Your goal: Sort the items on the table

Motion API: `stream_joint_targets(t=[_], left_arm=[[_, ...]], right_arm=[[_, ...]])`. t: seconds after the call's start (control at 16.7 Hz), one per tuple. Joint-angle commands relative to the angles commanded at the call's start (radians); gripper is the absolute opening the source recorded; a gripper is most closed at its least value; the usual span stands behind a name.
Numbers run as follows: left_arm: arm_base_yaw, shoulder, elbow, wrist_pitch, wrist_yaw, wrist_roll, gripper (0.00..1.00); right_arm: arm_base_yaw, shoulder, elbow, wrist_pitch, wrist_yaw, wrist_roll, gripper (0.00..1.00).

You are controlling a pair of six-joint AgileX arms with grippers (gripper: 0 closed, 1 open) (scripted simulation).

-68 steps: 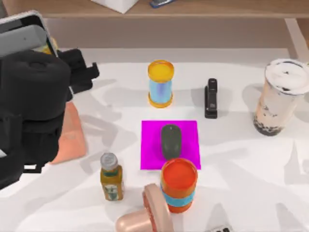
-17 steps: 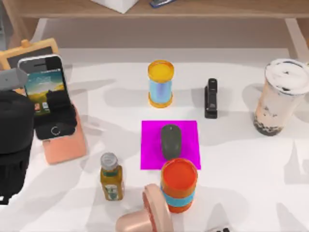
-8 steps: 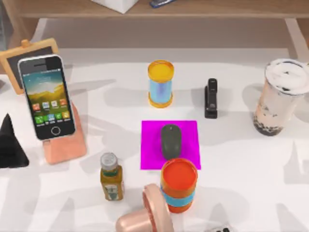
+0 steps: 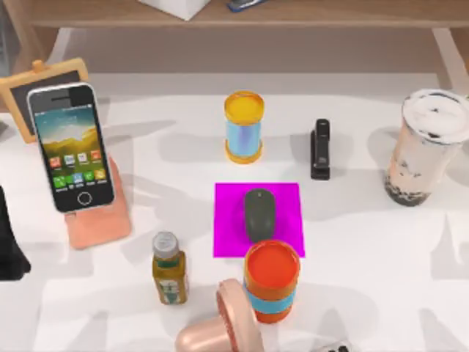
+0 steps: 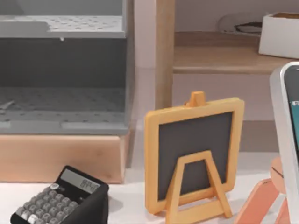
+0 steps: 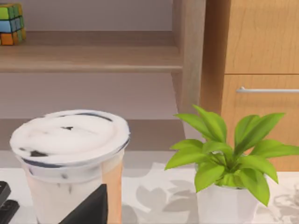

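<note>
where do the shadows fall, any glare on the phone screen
Top view: soft grey leafy shadows mottle the table; the smartphone screen reads clearly, no glare. Right wrist view: plant shadows lie beside the milk tea cup. Left wrist view: evenly lit.

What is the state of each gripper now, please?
Left gripper: at the table's left edge, near the smartphone; state cannot be told.
Right gripper: beside the milk tea cup; state cannot be told.

Matte black left arm (image 4: pixel 9 238) (smooth, unmarked), dark wedge-shaped casing
</note>
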Motion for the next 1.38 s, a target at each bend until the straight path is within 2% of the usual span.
stream_joint_targets(t=[0.3, 0.54, 0.72, 0.96, 1.38], left_arm=[[0.0, 0.0, 0.0, 0.0, 0.0, 0.0, 1.0], [0.0, 0.0, 0.0, 0.0, 0.0, 0.0, 1.0], [0.0, 0.0, 0.0, 0.0, 0.0, 0.0, 1.0], [0.0, 0.0, 0.0, 0.0, 0.0, 0.0, 1.0], [0.0, 0.0, 0.0, 0.0, 0.0, 0.0, 1.0]], right_arm=[[0.002, 0.01, -0.003, 0.01, -0.002, 0.001, 1.0], [0.031, 0.157, -0.04, 0.152, -0.016, 0.014, 1.0], [0.075, 0.377, -0.069, 0.346, -0.014, 0.028, 1.0], [0.156, 0.795, -0.066, 0.678, 0.029, 0.042, 1.0], [0.32, 1.564, 0.082, 1.287, 0.223, 0.053, 1.0]])
